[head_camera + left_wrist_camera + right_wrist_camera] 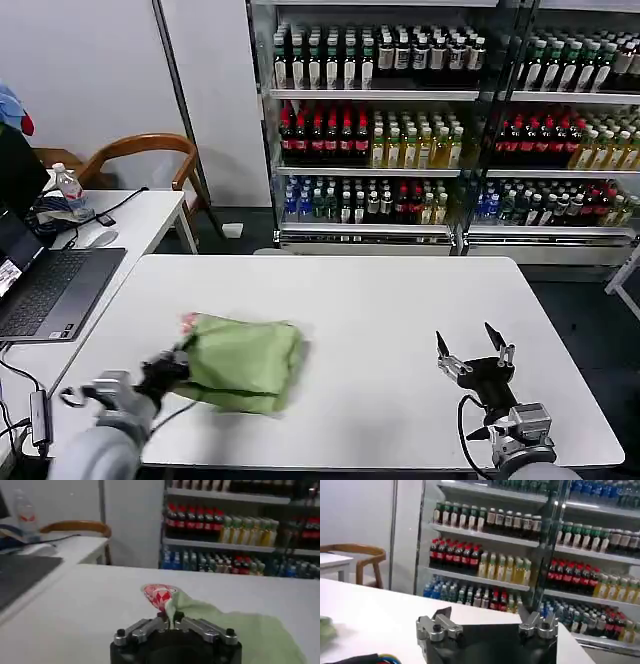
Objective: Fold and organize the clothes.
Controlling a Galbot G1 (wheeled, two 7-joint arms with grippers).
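Observation:
The light green shirt (pixel 243 362) lies folded into a bundle on the white table (pixel 380 300), left of the middle near the front. My left gripper (pixel 178 364) is shut on the shirt's left edge. In the left wrist view the green cloth (pixel 240 627) runs out from between the closed fingers of that gripper (pixel 170 620), and the red-and-white patch (pixel 159 594) shows just beyond them. My right gripper (pixel 472 350) hovers open over the table's front right, well clear of the shirt, with nothing between its fingers (pixel 441 615).
A second white table (pixel 140 215) at the left holds a laptop (pixel 50 290), a water bottle (pixel 68 186) and cables. A wooden chair (pixel 140 150) stands behind it. Shelves of drink bottles (pixel 450 120) line the back wall.

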